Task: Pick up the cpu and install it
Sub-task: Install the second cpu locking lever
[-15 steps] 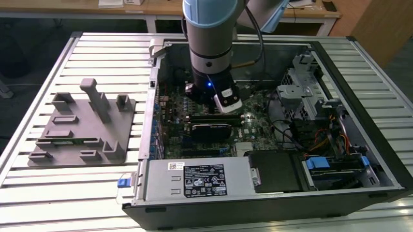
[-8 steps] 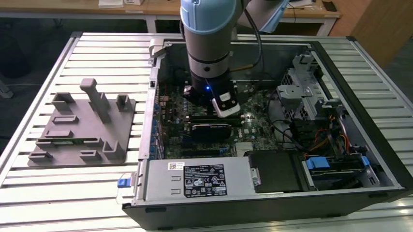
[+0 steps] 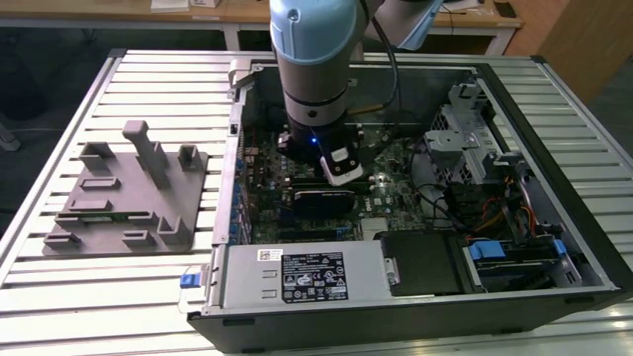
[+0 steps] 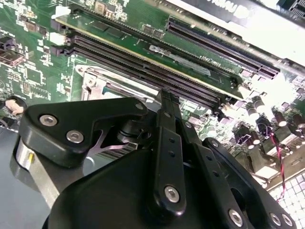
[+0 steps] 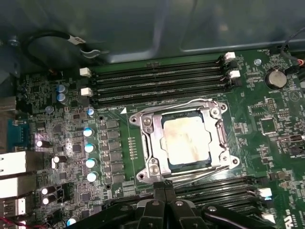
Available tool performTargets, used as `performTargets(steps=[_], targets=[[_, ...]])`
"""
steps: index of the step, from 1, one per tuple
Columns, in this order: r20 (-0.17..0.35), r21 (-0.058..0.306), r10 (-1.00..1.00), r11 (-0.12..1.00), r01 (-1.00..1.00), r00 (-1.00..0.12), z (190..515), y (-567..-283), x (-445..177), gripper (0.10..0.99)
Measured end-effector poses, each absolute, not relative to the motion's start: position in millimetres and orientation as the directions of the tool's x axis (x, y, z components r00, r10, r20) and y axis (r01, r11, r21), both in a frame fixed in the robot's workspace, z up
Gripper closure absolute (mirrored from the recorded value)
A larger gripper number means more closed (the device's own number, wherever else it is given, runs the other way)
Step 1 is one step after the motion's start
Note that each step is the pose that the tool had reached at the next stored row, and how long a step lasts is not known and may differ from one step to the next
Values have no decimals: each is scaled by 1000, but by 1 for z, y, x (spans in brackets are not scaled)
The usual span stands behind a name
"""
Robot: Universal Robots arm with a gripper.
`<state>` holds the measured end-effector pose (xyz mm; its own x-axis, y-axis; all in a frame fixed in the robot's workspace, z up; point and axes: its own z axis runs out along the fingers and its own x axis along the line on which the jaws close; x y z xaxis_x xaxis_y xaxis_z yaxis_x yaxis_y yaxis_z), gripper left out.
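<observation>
Slatted metal table (image 3: 138,297) carries an opened computer case (image 3: 554,245) lying on its side, with a grey plastic fixture tray (image 3: 129,200) just beside it toward the exterior view's left. Desks stand in the background behind the table.

Inside the case the arm (image 3: 314,67) reaches down over the green motherboard (image 5: 281,129), and the gripper (image 5: 165,187) hangs low above it. In both wrist views its two black fingers (image 4: 167,102) are pressed together at the tip with no gap showing and nothing between them, so it is closed and empty.

In the first wrist view the cpu (image 5: 186,139) sits flat in the socket (image 5: 147,143), its pale metal top plate stained with a brownish smear. The silver socket frame surrounds it on all sides, and a thin wire lever (image 5: 190,101) runs along the frame's edge near the memory slots (image 5: 157,81). Closed fingertips are just beside the socket's edge, apart from the chip.

Judging by this, the chip appears placed: it lies square within the frame, not tilted, and the gripper has nothing in hand. I cannot tell whether the frame and lever are fully latched, nor whether the chip is seated on its contacts. If anything is left, it seems to be securing the retention, though the pictures do not settle that.
</observation>
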<state>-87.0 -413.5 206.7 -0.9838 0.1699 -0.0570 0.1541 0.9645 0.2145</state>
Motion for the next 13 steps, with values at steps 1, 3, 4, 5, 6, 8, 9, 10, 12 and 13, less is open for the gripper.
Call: performTargets(steps=[1, 3, 4, 5, 6, 8, 9, 10, 12, 13], targets=[[-57, 216, 170, 964, 154, -984, 206, -414, -87, 980], [-56, 222, 170, 963, 154, -984, 204, -415, -88, 980], [-55, 226, 171, 962, 154, -984, 203, -415, -89, 980], [-54, 232, 171, 960, 154, -984, 202, -415, -90, 980], [-53, 238, 171, 959, 154, -984, 202, -415, -90, 980], [-50, 253, 172, 955, 154, -984, 201, -415, -92, 980], [-49, 259, 173, 953, 154, -984, 201, -415, -94, 980], [-48, 266, 173, 952, 154, -984, 200, -415, -95, 980], [-46, 277, 173, 948, 154, -984, 199, -415, -96, 980], [-45, 282, 173, 947, 154, -984, 198, -415, -96, 980]])
